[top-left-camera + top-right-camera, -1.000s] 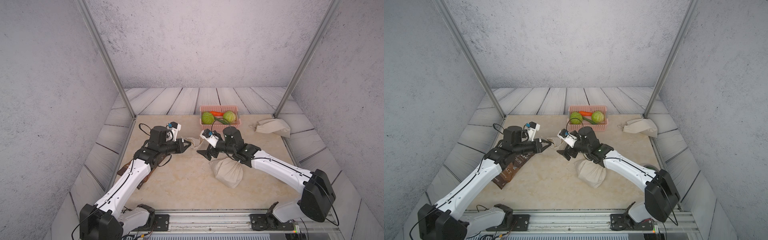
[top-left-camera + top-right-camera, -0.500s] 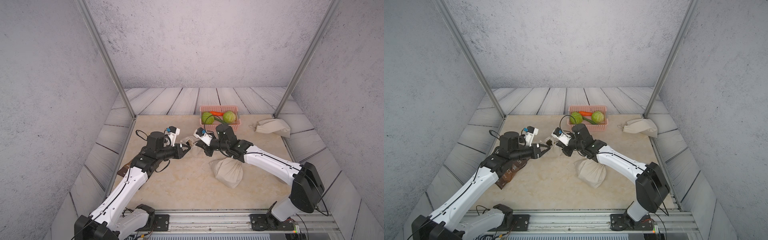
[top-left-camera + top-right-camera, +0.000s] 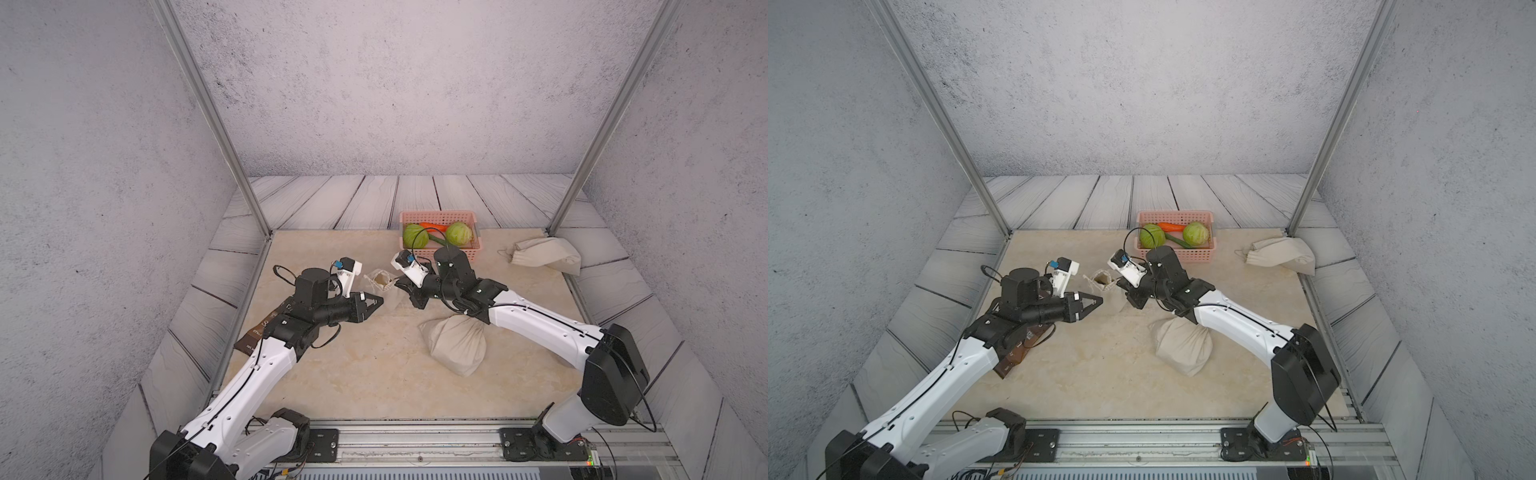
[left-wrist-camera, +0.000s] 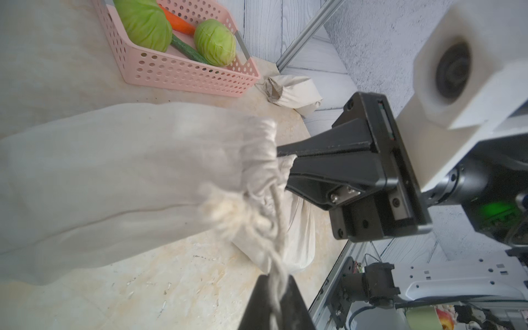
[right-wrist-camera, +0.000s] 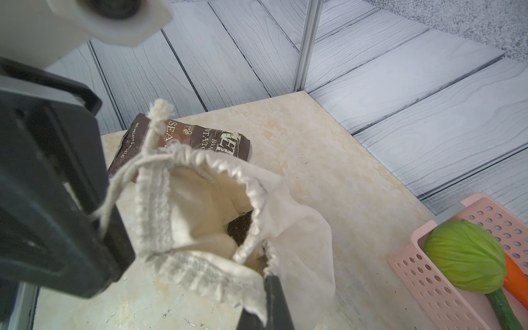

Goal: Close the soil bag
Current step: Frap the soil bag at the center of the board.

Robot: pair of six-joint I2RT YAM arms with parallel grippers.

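The soil bag (image 3: 385,291) (image 3: 1105,289) is a small cream drawstring sack standing between my two grippers, its mouth open. Dark soil (image 5: 240,227) shows inside it in the right wrist view. My left gripper (image 3: 379,300) (image 3: 1099,300) (image 4: 275,278) is shut on the bag's drawstring (image 4: 275,245), which runs taut from the gathered rim into the jaws. My right gripper (image 3: 400,285) (image 3: 1122,286) (image 5: 270,275) is shut on the opposite side of the puckered rim (image 5: 251,194).
A pink basket (image 3: 440,216) with two cabbages, a carrot and a cucumber stands behind the right arm. A tied cloth sack (image 3: 457,347) lies under the right forearm, another (image 3: 544,255) at the back right. A brown snack packet (image 3: 255,334) lies under the left arm.
The right gripper moved left to the bag and went from open to shut on its rim. The left gripper kept its hold on the drawstring and shifted slightly.
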